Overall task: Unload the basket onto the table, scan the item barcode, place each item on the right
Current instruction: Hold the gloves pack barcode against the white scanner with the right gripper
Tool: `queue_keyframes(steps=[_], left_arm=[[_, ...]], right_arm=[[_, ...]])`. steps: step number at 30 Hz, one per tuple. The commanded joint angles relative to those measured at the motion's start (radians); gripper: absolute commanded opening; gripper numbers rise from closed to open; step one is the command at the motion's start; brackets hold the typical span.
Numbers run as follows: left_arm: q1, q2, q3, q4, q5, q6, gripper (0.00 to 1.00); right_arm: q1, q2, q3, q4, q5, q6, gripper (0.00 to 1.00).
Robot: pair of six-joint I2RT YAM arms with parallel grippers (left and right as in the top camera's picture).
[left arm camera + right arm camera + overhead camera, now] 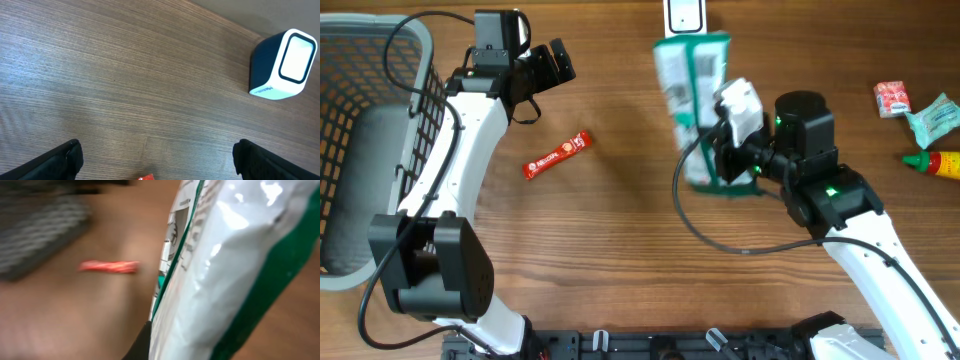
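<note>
My right gripper is shut on a green and white bag and holds it up above the table. The bag's top end lies just below the white-faced scanner at the far edge. The bag fills the right half of the right wrist view, and only one dark finger shows beside it. My left gripper hangs open above bare wood at the far left with nothing between its fingers. In the left wrist view the gripper is wide open and the scanner stands at the upper right.
A red snack stick lies on the table below the left gripper, and its tip shows at the bottom edge. A grey wire basket fills the left side. At the far right lie a red-white packet, a pale green pouch and a red-yellow bottle.
</note>
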Motion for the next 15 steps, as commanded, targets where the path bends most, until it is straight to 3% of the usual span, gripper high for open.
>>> queue_keyframes(steps=[1,3,9,15], left_arm=[[-0.006,-0.023,-0.006,0.000,-0.014,0.020,1.00],[-0.006,-0.023,-0.006,0.000,-0.014,0.019,1.00],[-0.006,-0.023,-0.006,0.000,-0.013,0.020,1.00],[-0.006,-0.023,-0.006,0.000,-0.014,0.019,1.00]], right_arm=[[0.002,0.031,0.010,0.094,0.397,-0.069,0.05],[0.002,0.065,0.010,0.150,0.454,-0.124,0.05],[0.002,0.230,0.010,0.380,0.907,-0.256,0.05],[0.002,0.425,0.010,0.676,0.955,-0.492,0.05]])
